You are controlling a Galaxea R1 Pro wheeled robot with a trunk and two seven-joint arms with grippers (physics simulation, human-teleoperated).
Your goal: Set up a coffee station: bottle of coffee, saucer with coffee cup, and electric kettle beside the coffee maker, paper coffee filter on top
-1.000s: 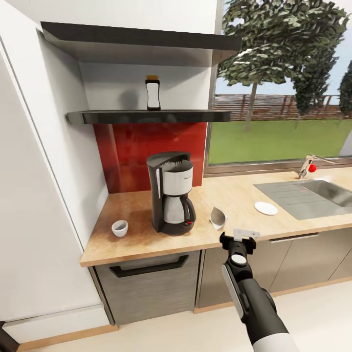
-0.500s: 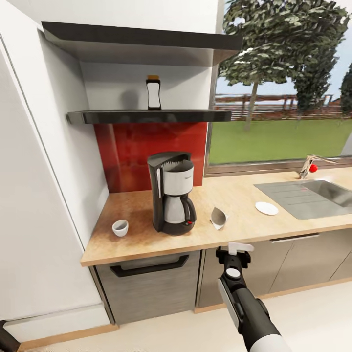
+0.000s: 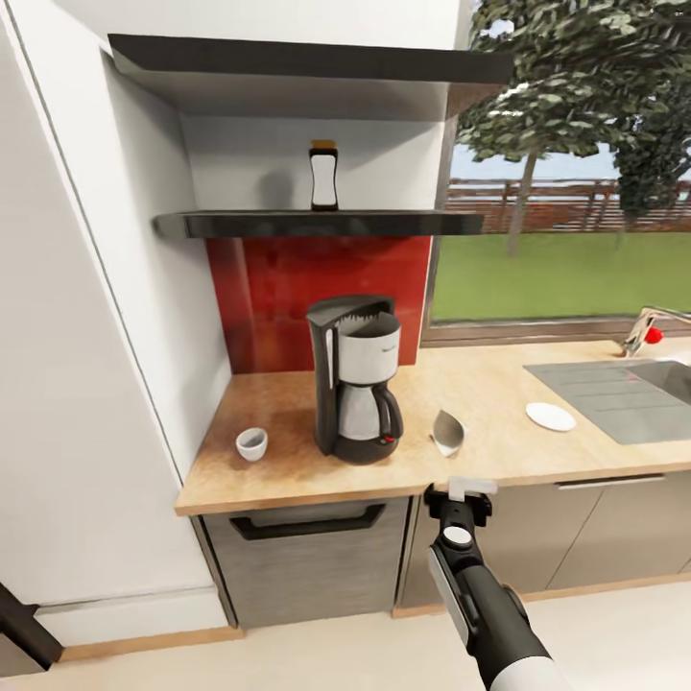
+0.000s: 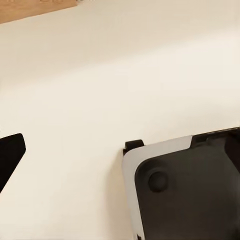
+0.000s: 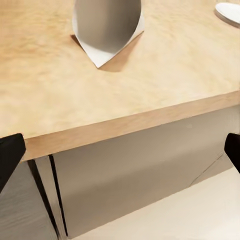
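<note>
Paper coffee filter (image 3: 447,432) on countertop (image 3: 288,470), right tool (image 3: 459,499) just below edge, open

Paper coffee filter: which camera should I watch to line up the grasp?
The right wrist view: the paper coffee filter lies large and close on the kitchen countertop, though its far end is cropped. The head view shows it whole but small, right of the coffee maker. The left wrist view faces floor.

Right pincer (image 3: 460,490) lower, back from the kitchen countertop (image 3: 288,480) edge.
</note>
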